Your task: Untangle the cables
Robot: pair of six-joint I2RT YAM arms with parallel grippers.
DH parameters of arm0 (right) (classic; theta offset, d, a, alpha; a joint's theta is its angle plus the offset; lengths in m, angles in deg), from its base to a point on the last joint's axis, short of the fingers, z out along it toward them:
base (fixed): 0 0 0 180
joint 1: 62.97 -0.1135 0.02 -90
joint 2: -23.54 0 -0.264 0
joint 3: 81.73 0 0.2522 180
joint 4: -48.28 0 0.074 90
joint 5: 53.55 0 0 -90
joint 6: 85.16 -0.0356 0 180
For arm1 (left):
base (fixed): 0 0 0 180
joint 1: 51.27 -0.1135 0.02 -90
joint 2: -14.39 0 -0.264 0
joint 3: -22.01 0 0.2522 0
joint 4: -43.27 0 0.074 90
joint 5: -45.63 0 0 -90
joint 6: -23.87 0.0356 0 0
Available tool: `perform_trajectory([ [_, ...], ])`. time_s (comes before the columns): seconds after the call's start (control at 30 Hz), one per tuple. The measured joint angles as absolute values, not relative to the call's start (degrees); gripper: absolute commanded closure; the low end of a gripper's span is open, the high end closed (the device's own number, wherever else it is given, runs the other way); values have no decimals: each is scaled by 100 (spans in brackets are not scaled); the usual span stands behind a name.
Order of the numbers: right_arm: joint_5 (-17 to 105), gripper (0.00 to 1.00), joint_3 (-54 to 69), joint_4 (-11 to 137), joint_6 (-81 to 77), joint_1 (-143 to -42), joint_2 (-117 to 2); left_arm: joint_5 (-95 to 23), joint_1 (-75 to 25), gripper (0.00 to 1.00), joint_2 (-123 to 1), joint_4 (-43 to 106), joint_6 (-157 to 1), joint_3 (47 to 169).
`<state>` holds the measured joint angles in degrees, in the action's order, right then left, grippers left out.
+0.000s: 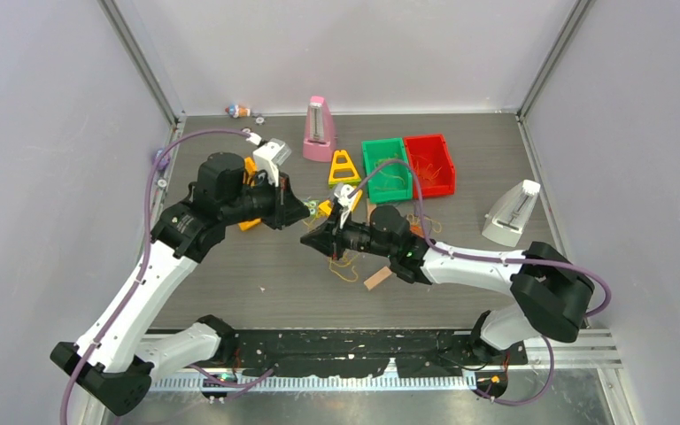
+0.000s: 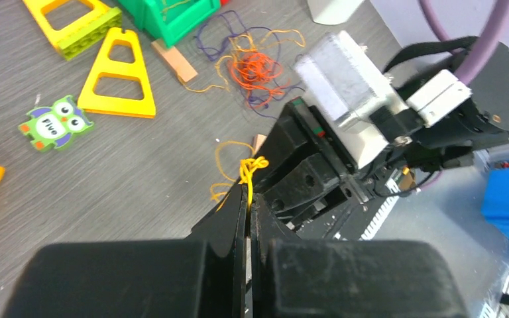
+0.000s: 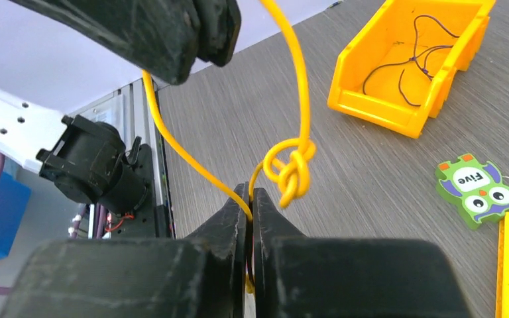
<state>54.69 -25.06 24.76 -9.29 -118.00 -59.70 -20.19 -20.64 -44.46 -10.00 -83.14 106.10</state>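
Left end effector [image 2: 248, 199] and right end effector [image 3: 250, 199] each pinch shut on the yellow cable [image 3: 299, 79], held over the counter [image 3: 384, 192]; thin, limp and light, it is probably best gripped close beside its knot [image 3: 290, 169].

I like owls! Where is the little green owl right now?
In the left wrist view, the green owl lies at the far left, just beside the yellow trapezoid frame.
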Motion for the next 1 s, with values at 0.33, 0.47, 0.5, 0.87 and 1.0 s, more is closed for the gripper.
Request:
perform_trajectory([
  [0.33, 4809, 95, -2956, 2948, -1204, -11793, -4792, -3411, -2197, 17, -4363, -1284, -8441, 10312],
  [0.47, 4610, 95, -2890, 3777, -1274, -11623, -4276, -3437, -2276, 0, -4221, -1286, -8546, 9753],
  [0.5, 4595, 95, -2890, 3999, -1325, -11496, -4156, -3431, -2276, 0, -4184, -1275, -8572, 9652],
  [0.87, 4215, 95, -2005, 5604, -1473, -9796, -4217, -3533, -1996, 0, -2142, 294, -9866, 6959],
  [1.0, 4118, 95, -1338, 5755, -1436, -9343, -4825, -3857, -1836, 1, -1779, 1013, -10170, 5993],
])
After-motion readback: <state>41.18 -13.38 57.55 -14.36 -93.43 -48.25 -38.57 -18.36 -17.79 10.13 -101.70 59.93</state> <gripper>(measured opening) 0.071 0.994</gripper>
